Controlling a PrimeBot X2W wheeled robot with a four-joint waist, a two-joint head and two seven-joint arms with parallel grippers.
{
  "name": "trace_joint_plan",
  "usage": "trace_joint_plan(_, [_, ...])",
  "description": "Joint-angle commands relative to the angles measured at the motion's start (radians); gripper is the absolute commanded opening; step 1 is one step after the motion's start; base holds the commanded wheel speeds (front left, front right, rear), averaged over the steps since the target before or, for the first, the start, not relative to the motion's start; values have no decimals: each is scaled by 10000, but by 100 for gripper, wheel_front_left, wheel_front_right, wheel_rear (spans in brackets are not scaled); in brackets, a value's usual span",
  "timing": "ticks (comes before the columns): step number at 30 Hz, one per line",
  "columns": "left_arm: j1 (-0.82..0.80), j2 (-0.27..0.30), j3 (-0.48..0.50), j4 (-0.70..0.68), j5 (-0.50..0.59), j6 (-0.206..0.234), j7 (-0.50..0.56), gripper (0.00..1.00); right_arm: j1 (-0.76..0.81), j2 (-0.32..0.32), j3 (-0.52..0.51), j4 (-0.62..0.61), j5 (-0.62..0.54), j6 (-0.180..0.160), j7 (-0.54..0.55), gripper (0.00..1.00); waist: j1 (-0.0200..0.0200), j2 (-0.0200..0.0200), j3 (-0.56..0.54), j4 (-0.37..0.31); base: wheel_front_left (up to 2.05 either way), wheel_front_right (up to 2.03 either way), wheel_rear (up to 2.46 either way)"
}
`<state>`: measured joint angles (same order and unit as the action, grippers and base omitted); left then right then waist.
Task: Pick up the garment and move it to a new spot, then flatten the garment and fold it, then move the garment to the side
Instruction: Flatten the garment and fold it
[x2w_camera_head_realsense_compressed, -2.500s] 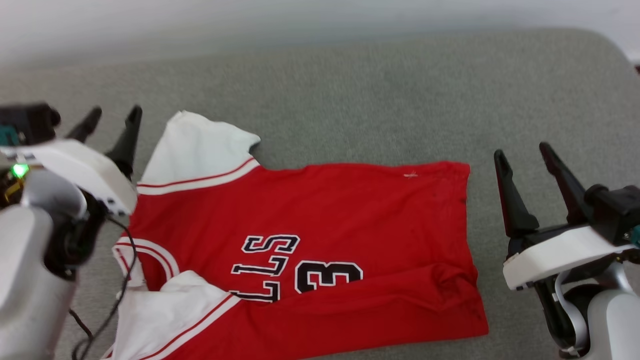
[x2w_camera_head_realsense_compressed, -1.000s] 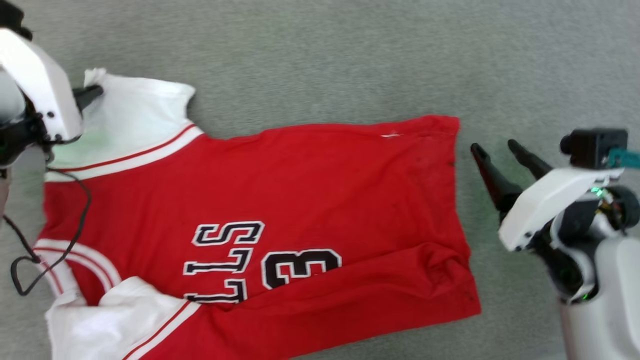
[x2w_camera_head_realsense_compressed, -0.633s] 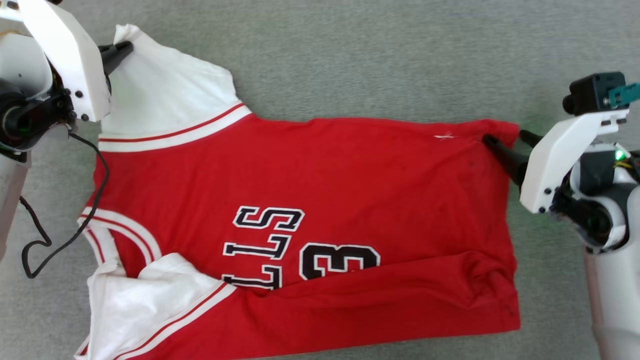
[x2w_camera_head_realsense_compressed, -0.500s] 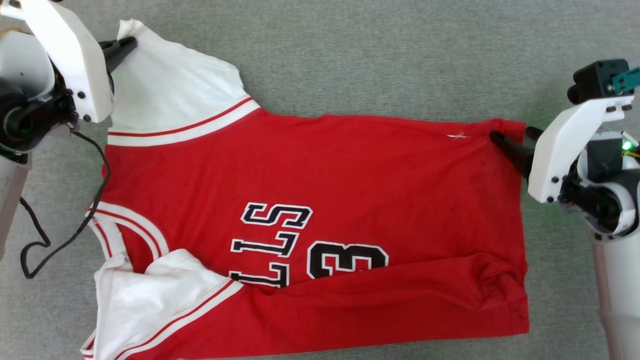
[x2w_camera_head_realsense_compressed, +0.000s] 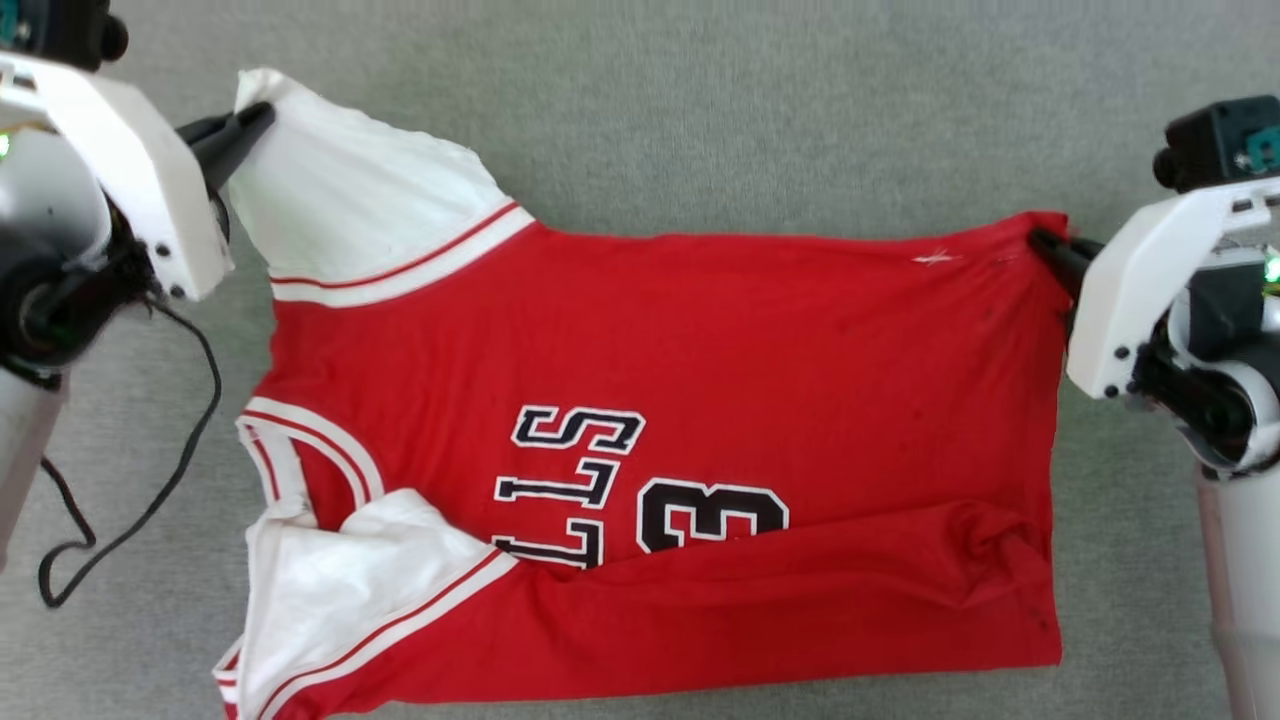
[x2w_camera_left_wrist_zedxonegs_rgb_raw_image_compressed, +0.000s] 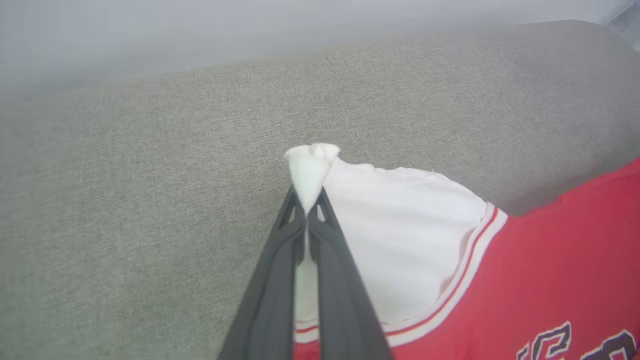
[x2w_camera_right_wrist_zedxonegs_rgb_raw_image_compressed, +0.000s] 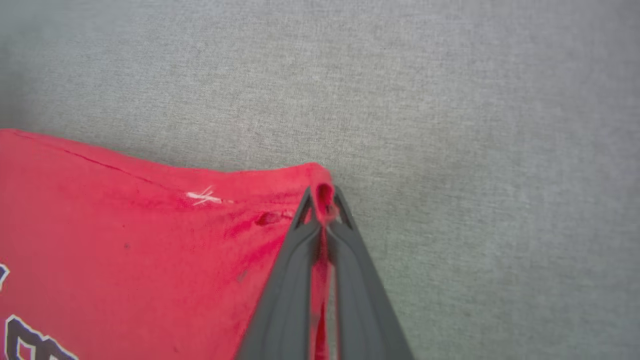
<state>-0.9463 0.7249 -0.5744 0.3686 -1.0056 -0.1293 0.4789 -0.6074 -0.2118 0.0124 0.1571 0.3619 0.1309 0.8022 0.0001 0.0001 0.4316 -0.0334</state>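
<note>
The garment (x2w_camera_head_realsense_compressed: 700, 370) is a red jersey with white sleeves and black lettering, spread sideways on grey fabric, neck to the left. Its near long edge is folded over, covering part of the "23". My left gripper (x2w_camera_head_realsense_compressed: 255, 112) is shut on the tip of the far white sleeve (x2w_camera_left_wrist_zedxonegs_rgb_raw_image_compressed: 312, 160), with cloth bunched between its fingers (x2w_camera_left_wrist_zedxonegs_rgb_raw_image_compressed: 280, 260). At the far hem corner (x2w_camera_right_wrist_zedxonegs_rgb_raw_image_compressed: 322, 192), my right gripper (x2w_camera_head_realsense_compressed: 1045, 245) is shut on the red cloth. The far edge of the garment runs taut between the two grippers.
The grey upholstered surface (x2w_camera_head_realsense_compressed: 750, 110) extends beyond the garment on all sides. A black cable (x2w_camera_head_realsense_compressed: 150, 480) loops down from my left arm beside the collar. A pale wall or backrest (x2w_camera_left_wrist_zedxonegs_rgb_raw_image_compressed: 200, 35) rises past the surface's far edge in the left wrist view.
Both grippers went from open beside the garment to shut on its far sleeve tip and far hem corner. The far edge has been drawn straighter. The head camera tilted downward.
</note>
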Motion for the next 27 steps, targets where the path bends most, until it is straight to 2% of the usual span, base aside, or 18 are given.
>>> trace_joint_plan(1, [355,35,31,-85,-27,-21,-231,0,303,-69,-74,-108,-16,-4,-130,0,-1,-1,-481,126,0,0,0])
trace_joint_plan(4, [1026,205,130,-336,-72,34,-766,0,777,-108,-191,-389,18,-4,-328,0,-1,-1,-1039,249,0,0,0])
trace_joint_plan(9, [2684,420,361,-984,-383,391,-1610,0,1966,-30,-326,-794,120,-4,-494,0,-1,-1,-1929,466,0,0,0])
trace_joint_plan(15, [5221,551,592,-1790,-1000,1153,-2491,0,3512,94,-364,-1011,376,-4,-773,0,-1,-1,-2703,631,0,0,0])
trace_joint_plan(17, [5643,523,610,-1877,-1126,1265,-2617,0,3746,126,-393,-988,445,-4,-838,0,-1,-1,-2782,651,0,0,0])
trace_joint_plan(19, [6739,321,506,-2000,-1473,1506,-2813,0,4445,215,-456,-863,505,-4,-1108,0,-1,-1,-2931,726,0,0,0])
trace_joint_plan(22, [7260,150,336,-1871,-1630,1560,-2794,0,4845,278,-449,-721,490,-4,-1315,0,-1,-1,-2994,756,0,0,0])
trace_joint_plan(23, [7420,32,275,-1779,-1694,1561,-2824,0,5048,334,-416,-626,515,-4,-1402,5,-1,-1,-3039,767,0,0,0])
trace_joint_plan(24, [7570,-70,159,-1659,-1736,1564,-2767,0,5208,361,-375,-541,511,-4,-1538,16,-1,-1,-3083,772,0,0,0])
trace_joint_plan(25, [7711,-199,84,-1522,-1811,1532,-2729,2,5356,411,-309,-401,552,-4,-1628,47,-1,-1,-3132,764,0,0,0])
trace_joint_plan(26, [7809,-344,3,-1371,-1869,1521,-2700,24,5526,507,-308,-243,629,-4,-1730,84,-1,-1,-3190,752,0,0,0])
trace_joint_plan(27, [7875,-483,-52,-1250,-1956,1495,-2680,88,5629,509,-273,-109,620,-4,-1891,100,-1,-1,-3233,737,0,0,0])
